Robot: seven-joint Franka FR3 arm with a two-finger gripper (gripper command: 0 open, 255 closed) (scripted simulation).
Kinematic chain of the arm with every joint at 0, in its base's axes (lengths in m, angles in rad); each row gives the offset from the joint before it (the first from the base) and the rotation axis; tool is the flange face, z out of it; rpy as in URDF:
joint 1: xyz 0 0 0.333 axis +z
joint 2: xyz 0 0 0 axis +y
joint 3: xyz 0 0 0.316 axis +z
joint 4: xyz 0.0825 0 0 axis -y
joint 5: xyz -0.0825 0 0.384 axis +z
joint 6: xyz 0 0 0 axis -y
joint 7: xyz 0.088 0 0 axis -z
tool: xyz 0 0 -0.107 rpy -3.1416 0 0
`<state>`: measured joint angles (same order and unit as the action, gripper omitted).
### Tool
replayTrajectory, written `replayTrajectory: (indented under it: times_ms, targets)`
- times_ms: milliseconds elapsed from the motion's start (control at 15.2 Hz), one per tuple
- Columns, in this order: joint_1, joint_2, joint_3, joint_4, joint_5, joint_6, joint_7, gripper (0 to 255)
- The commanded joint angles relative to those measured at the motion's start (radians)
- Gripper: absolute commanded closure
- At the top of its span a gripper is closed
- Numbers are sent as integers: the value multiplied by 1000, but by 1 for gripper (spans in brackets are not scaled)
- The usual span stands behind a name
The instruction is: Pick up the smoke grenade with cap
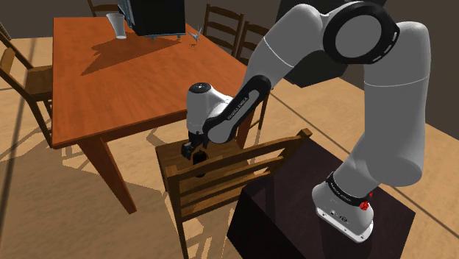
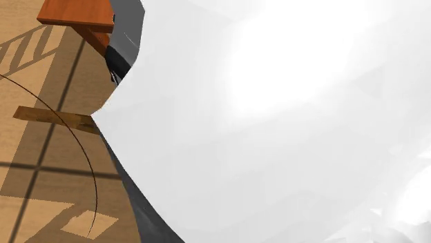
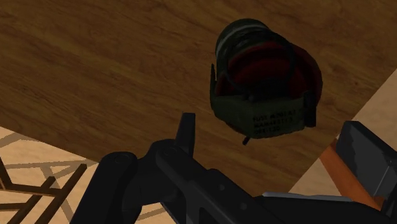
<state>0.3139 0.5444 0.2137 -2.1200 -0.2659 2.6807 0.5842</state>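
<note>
Grain-streaked dark wood chair seat (image 3: 95,63). Over it, angular black jaws, spread apart, clasped on nothing. Rested on seat just ahead of them: squat olive smoke grenade (image 3: 261,83), red-banded, ribbed end pointed away, lettered band nearest, long axis foreshortened.

The white arm (image 1: 390,125) folds forward and down; its pincer (image 1: 196,156) points downward, fingers (image 3: 186,130) apparently standing apart.

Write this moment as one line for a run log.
phase: pre-grasp | hand: open, low over chair seat | smoke grenade: dark green, lying on seat, ahead of fingers, not gripped | lift: not yet done
</note>
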Motion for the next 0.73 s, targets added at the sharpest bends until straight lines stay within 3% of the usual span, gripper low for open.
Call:
replayTrajectory:
  times_ms: [0, 132, 198, 660]
  targets:
    - [7, 31, -12, 7, -11, 24, 7, 0]
    - [7, 30, -12, 7, -11, 24, 7, 0]
    - [6, 30, -12, 6, -11, 24, 6, 255]
    - [5, 29, -12, 5, -11, 25, 5, 255]
